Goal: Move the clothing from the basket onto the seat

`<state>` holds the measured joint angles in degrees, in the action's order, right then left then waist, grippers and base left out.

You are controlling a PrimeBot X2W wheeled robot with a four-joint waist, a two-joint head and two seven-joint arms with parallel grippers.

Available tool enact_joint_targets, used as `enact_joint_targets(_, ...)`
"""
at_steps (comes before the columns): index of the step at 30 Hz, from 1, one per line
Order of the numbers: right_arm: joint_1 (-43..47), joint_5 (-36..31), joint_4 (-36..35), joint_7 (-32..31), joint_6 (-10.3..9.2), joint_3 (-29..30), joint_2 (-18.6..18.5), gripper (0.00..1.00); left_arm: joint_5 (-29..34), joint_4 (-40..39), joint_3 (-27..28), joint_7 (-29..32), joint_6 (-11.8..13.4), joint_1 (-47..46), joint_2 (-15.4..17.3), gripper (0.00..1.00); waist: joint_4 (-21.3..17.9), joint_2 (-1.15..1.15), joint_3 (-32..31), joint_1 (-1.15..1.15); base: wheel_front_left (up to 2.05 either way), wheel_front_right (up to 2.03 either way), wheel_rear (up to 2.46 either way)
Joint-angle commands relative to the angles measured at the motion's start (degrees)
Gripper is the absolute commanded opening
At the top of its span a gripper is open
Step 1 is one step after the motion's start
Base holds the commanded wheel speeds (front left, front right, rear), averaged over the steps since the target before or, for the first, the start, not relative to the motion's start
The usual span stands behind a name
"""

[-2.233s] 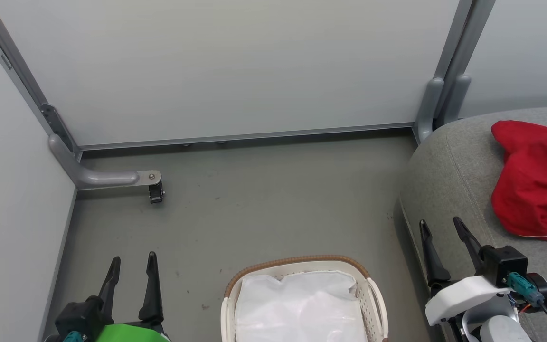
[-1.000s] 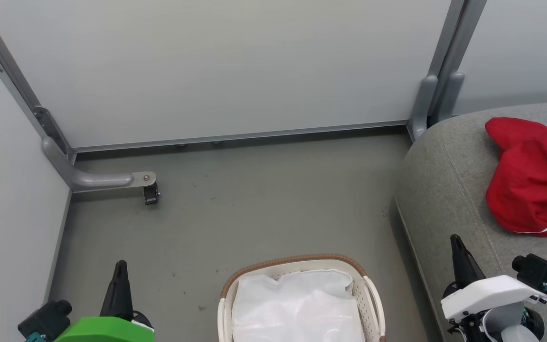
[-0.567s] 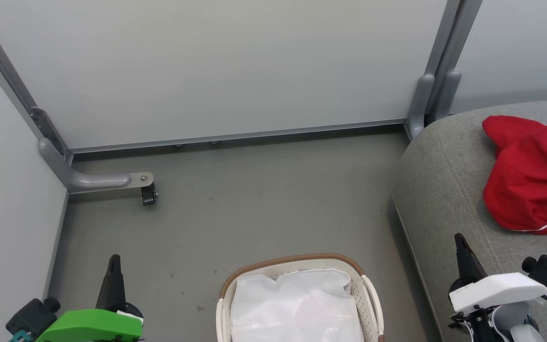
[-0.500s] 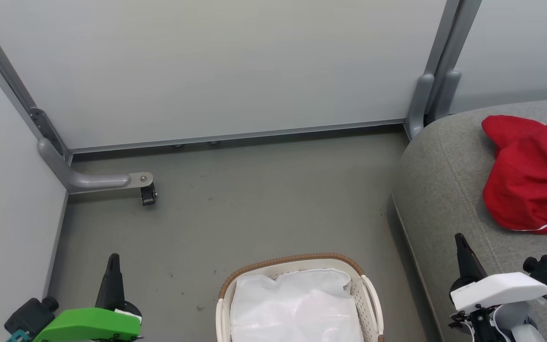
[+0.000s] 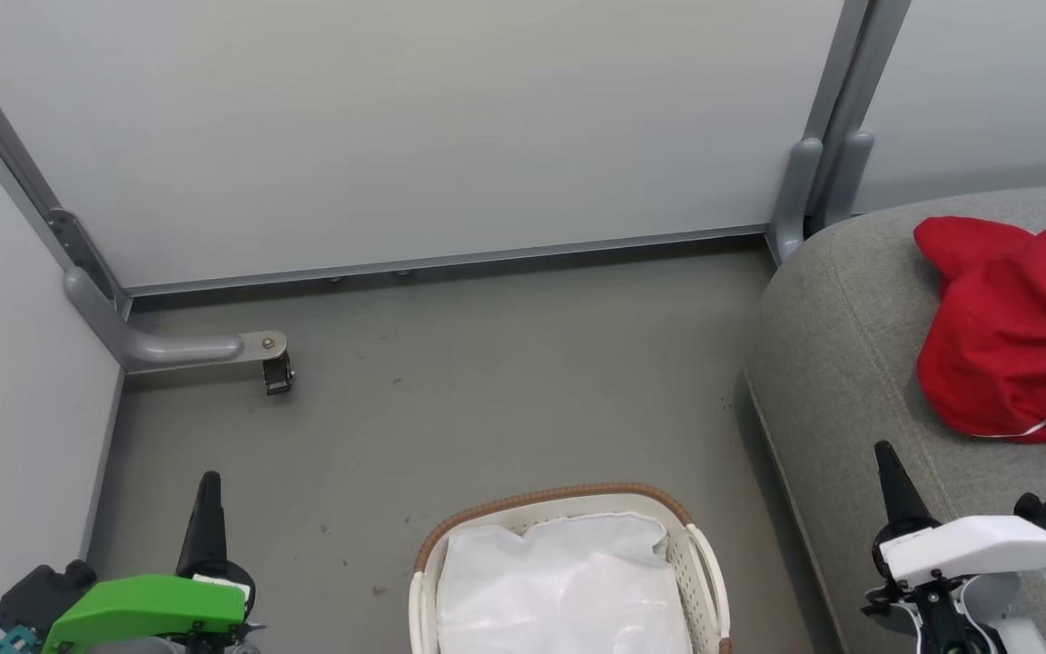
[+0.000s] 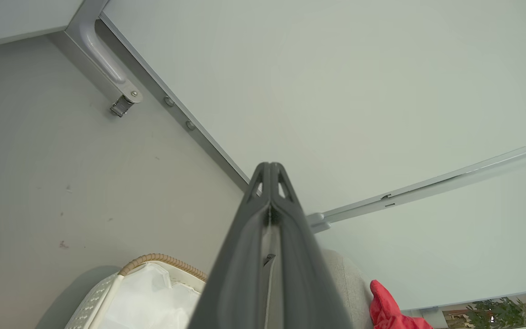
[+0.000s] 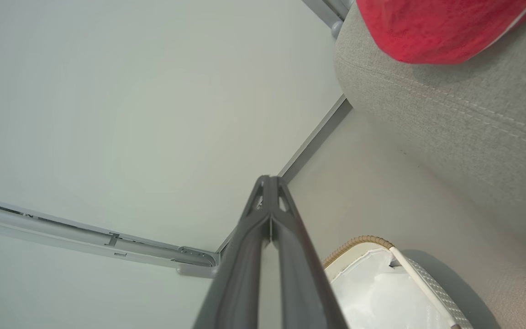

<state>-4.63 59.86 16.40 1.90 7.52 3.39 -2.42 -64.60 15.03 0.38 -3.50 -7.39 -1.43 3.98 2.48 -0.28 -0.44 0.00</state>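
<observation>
The red clothing [image 5: 1018, 331] lies bunched on the grey seat [image 5: 841, 363] at the right; its edge also shows in the wrist views [image 7: 432, 27] [image 6: 388, 310]. The cream basket [image 5: 700, 568] stands on the floor at the bottom centre, holding only its white liner [image 5: 564, 590]. My left gripper [image 5: 208, 495] is shut and holds nothing, low at the left of the basket. My right gripper [image 5: 888, 468] is shut and holds nothing, over the seat's front edge, short of the clothing. In the wrist views each pair of fingers is pressed together [image 6: 270, 176] [image 7: 268, 187].
Pale partition panels [image 5: 414, 127] close off the far side and the left. A grey panel foot with a caster [image 5: 273, 372] juts onto the floor at the left. Open grey floor [image 5: 487, 391] lies between the basket and the far panel.
Both grippers have closed. The whole picture has shifted slightly, so the camera moved. The clothing lies as before on the seat.
</observation>
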Motion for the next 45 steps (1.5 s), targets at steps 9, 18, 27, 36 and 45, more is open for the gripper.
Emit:
enact_joint_targets(9,-1.42,6.48,-1.09,-1.75,-0.03,0.78,-0.41,0.0,-5.95,-0.81,1.03,1.68,-0.09,-2.23,0.43,0.0,-0.35,0.15,0.09,0.0,0.0,0.0,0.0)
enact_joint_targets(18,-1.42,11.92,-1.4,-3.19,-0.03,1.3,-0.46,0.0,-10.78,-0.9,1.77,3.14,-0.11,-2.81,0.4,0.0,-0.72,0.17,0.18,0.0,0.0,0.0,0.0)
enact_joint_targets(27,-1.55,16.58,-1.65,-4.45,-0.03,1.74,-0.48,0.0,-14.92,-0.97,2.41,4.4,-0.12,-3.38,0.36,0.0,-1.05,0.19,0.26,0.0,0.0,0.0,0.0)
enact_joint_targets(36,-1.67,20.73,-1.9,-5.49,-0.03,2.14,-0.52,0.0,-18.63,-1.02,2.99,5.58,-0.13,-3.76,0.29,0.0,-1.38,0.21,0.34,0.0,0.0,0.0,0.0)
enact_joint_targets(45,-1.69,24.71,-2.1,-6.57,-0.03,2.52,-0.55,0.0,-22.15,-1.06,3.6,6.7,-0.15,-4.3,0.2,0.0,-1.71,0.23,0.42,0.0,0.0,0.0,0.0)
